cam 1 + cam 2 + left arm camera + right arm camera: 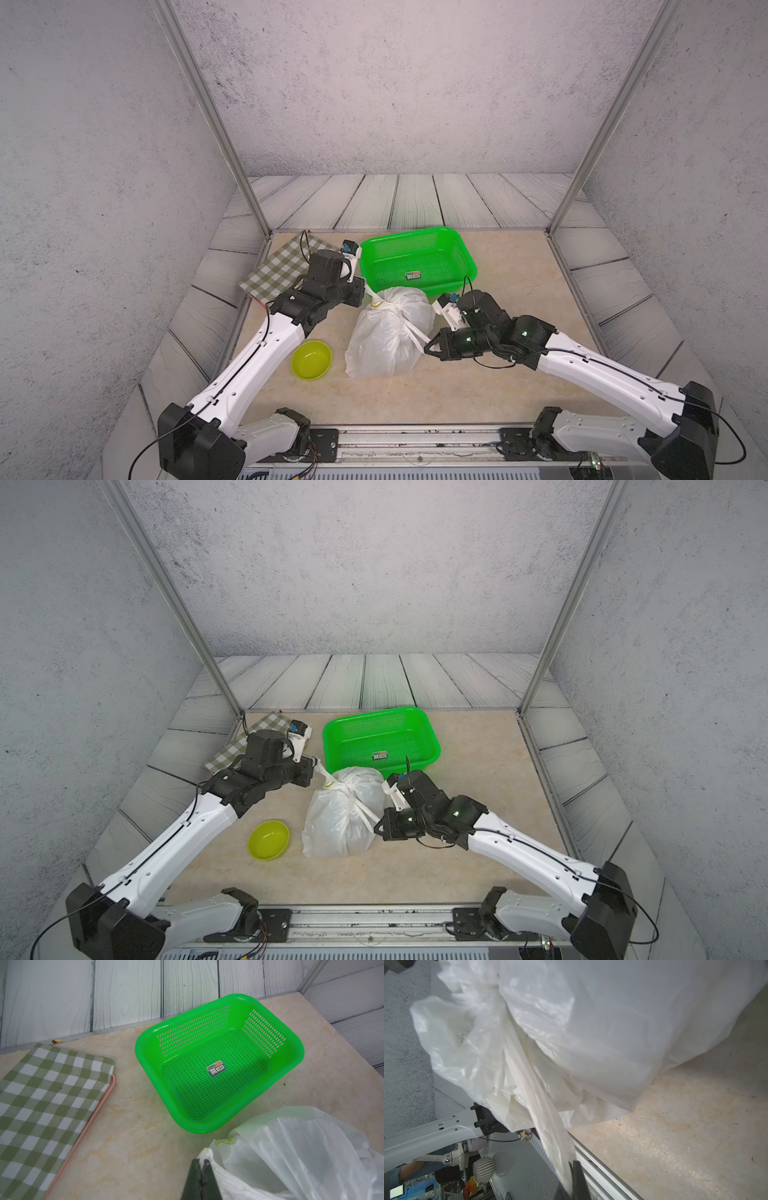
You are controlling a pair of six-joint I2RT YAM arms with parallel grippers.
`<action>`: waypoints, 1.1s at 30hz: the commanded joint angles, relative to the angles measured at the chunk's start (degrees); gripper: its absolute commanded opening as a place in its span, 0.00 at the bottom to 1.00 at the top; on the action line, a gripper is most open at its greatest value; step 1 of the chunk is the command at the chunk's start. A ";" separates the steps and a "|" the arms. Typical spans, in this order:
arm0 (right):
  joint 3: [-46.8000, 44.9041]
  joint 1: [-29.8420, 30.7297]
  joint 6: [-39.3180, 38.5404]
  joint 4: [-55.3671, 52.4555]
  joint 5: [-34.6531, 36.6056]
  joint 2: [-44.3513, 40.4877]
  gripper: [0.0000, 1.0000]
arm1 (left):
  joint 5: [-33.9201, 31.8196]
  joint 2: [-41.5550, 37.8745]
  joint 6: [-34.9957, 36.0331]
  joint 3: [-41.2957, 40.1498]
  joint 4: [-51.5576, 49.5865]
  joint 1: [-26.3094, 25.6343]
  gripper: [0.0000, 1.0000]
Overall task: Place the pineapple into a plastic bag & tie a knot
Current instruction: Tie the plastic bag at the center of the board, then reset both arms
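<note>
The plastic bag lies bulging in the middle of the table, translucent white, with a yellow print near its top. The pineapple is hidden. The bag's handle strips are drawn into a knot over the bag's upper part. My left gripper is at the bag's far left corner and is shut on one white strip end, which pokes out past its tips. At the bag's right side my right gripper is shut on the other strip, which runs taut from the knot to its tips.
A green perforated basket stands just behind the bag. A yellow-green bowl sits left of the bag. A green checked cloth covers a pink tray at the far left, under my left arm.
</note>
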 commanded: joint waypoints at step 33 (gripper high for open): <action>6.86 -12.74 -32.27 13.96 52.10 -9.64 0.99 | -12.92 -17.29 0.52 -3.83 13.65 3.54 1.00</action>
